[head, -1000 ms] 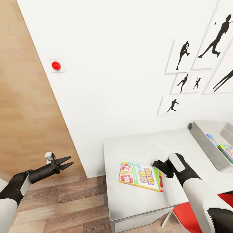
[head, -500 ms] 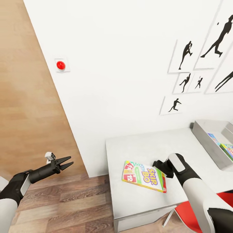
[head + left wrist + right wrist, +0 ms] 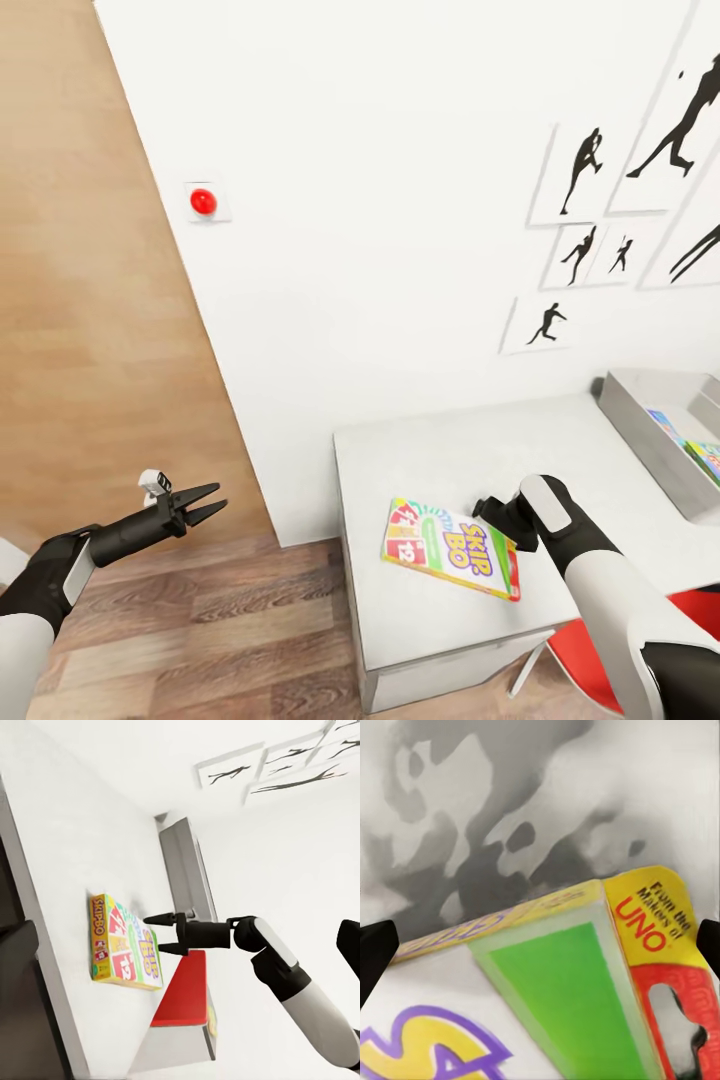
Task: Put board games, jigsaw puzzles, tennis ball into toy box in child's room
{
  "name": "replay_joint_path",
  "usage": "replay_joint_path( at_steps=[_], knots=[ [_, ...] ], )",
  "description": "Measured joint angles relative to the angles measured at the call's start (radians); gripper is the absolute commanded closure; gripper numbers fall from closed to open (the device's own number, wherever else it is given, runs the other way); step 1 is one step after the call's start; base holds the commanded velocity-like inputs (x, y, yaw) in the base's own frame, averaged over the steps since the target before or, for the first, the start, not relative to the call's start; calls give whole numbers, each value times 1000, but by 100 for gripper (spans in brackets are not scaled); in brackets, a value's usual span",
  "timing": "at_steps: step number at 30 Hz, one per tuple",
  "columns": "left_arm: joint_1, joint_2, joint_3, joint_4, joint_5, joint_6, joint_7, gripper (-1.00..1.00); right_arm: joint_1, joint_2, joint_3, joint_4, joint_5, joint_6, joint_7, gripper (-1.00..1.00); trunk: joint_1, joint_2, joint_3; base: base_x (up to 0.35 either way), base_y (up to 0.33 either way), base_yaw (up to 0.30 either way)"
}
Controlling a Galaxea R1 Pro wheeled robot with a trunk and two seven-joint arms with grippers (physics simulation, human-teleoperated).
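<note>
In the head view, at about eight o'clock, the left gripper (image 3: pixel 203 503) hangs over the wood-look floor (image 3: pixel 200 630) with its two dark fingers spread and nothing between them, well apart from the table (image 3: pixel 440 450). Above it, near ten o'clock, a red button (image 3: pixel 204 201) sits on the white wall (image 3: pixel 380 200), beside a tan wooden panel (image 3: pixel 70 300). Just right of centre, the white table carries a Skip-Bo board game (image 3: pixel 451 548) lying flat near its front edge, yellow, green and orange. The right gripper (image 3: pixel 487 508) is at the box's far right corner; in the left wrist view its fingers (image 3: pixel 160 920) stand apart just above the box (image 3: pixel 125 943), and in the right wrist view the dark fingertips (image 3: pixel 375 949) flank the box's yellow edge (image 3: pixel 585 967) on either side, released, gripping nothing. At five o'clock a red chair (image 3: pixel 590 660) shows under the table edge. At three o'clock the grey toy box (image 3: pixel 650 420) rests on the table, with colourful printed items (image 3: pixel 695 450) inside. Black silhouette prints (image 3: pixel 585 170) hang on the wall near two o'clock.
</note>
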Motion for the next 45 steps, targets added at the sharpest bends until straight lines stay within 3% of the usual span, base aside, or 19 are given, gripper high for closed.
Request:
replay_joint_path(
  at_steps=[12,45],
  knots=[
    [0,-2,0,0,0,0,2,-100,1,5,1,11,-18,-2,0,-100,0,1,0,-58,25,0],
    [0,-5,-2,0,0,0,4,-100,0,8,5,18,-2,-1,1,-100,0,0,0,-83,51,0]
  ],
)
